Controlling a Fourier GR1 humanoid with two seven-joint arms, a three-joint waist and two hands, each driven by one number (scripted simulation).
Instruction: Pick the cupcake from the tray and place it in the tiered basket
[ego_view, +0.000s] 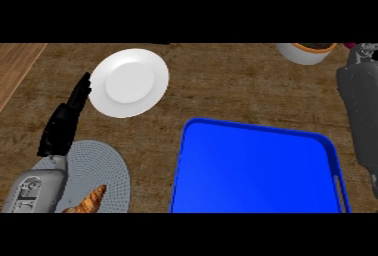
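Reaching to the far edge of the view, the right robot hand (362, 56) shows only as a dark shape at the end of its long grey forearm. I cannot tell whether it is open or closed. Just beside it, toward the middle of the bench (221, 85), is a white plant pot with an orange rim that is cut off by the top of the view. The cupcake is not on the tray, and I can't make out whether the robot hand is touching it.

Nearer the robot than that hand lies the blue tray (251, 170), with nothing on it.

Well across from the right robot hand, at the far left, a grey mesh disc looks like a placemat, with a brown pastry (92, 199) lying on it.

The left robot hand (65, 122) rests open, fingers straight, beside the placemat, probably parked out of the way. Just beyond its fingertips is a white plate (129, 82).
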